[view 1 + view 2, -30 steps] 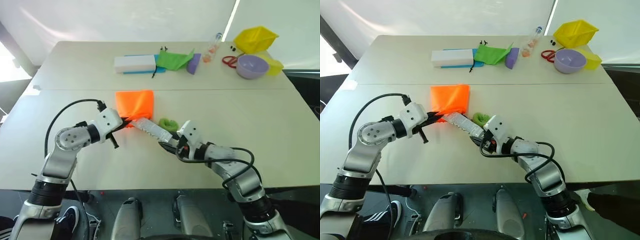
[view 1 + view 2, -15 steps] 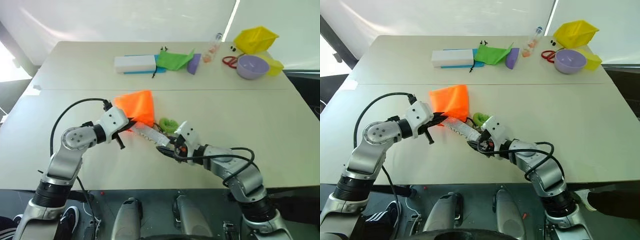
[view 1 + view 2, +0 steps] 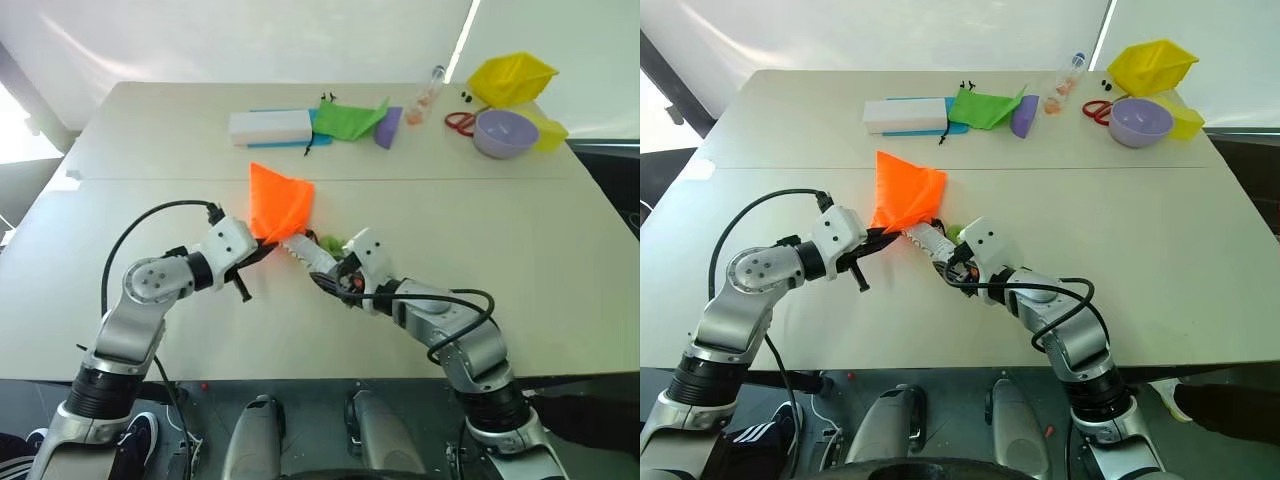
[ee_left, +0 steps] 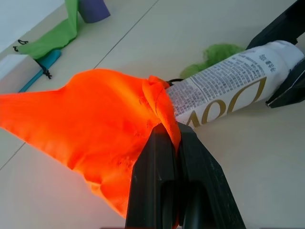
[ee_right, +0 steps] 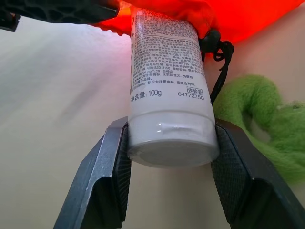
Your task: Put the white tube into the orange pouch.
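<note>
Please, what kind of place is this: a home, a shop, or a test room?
Probably a test room for robot practice. A wide pale table stands before a plain white backdrop, and unrelated small items sit in a row at its far edge: a white box, a purple bowl and a yellow bin.

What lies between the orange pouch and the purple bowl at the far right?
Bare tabletop lies between the orange pouch and the purple bowl, as the left eye view shows; the clear bottle lies beyond that line.
</note>
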